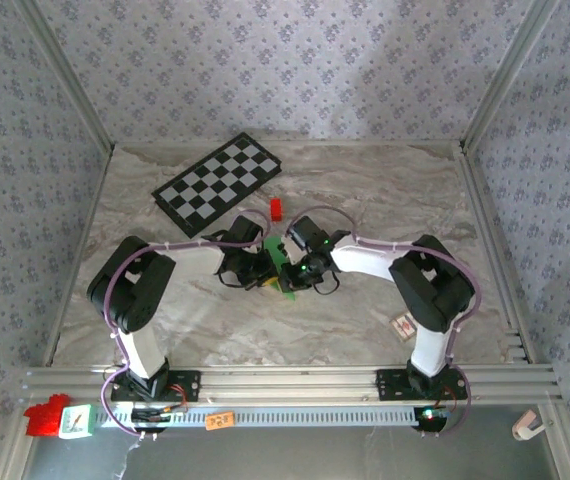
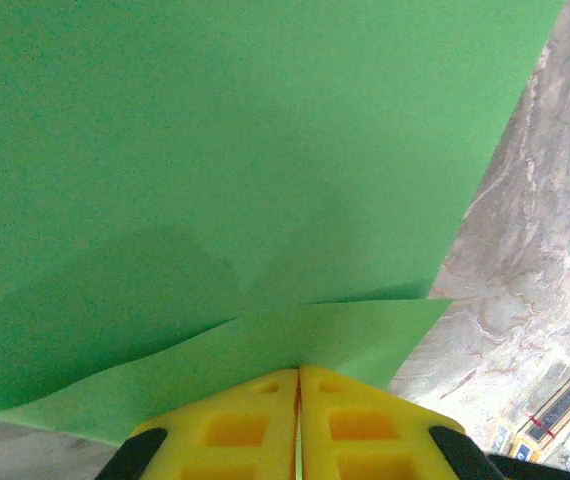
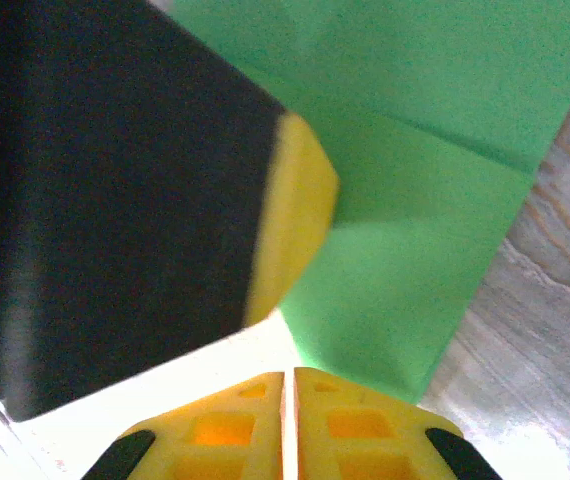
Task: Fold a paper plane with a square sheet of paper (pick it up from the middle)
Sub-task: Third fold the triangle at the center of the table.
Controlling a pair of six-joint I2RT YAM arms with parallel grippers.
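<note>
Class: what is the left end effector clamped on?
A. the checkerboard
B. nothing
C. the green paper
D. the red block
C: the left end effector has its yellow fingers pressed together, with the green paper running in between them.

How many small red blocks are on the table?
1. The red block sits on the table beside the checkerboard's near-right edge, apart from it. Others could hide under the arms.
</note>
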